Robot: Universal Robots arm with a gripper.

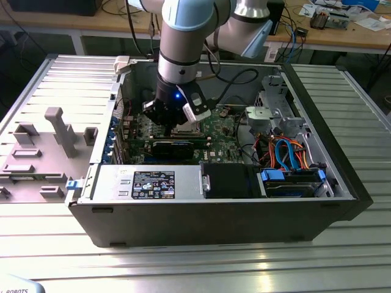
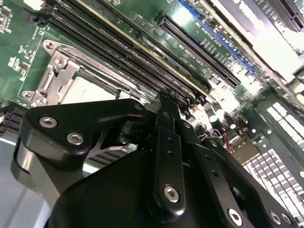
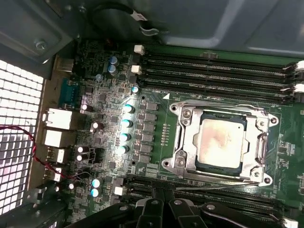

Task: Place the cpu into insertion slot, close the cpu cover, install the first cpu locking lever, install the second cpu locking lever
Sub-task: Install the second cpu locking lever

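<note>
The cpu [image 3: 221, 140] is already sitting in the insertion slot [image 3: 183, 142] with the cpu cover [image 3: 260, 142] down around it. The end effector [image 2: 164, 102] hovers just above the board, fingers pinched together, holding nothing.

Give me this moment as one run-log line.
cpu: seated in insertion slot | cpu cover: closed over it | gripper: above board beside socket, holding nothing
</note>
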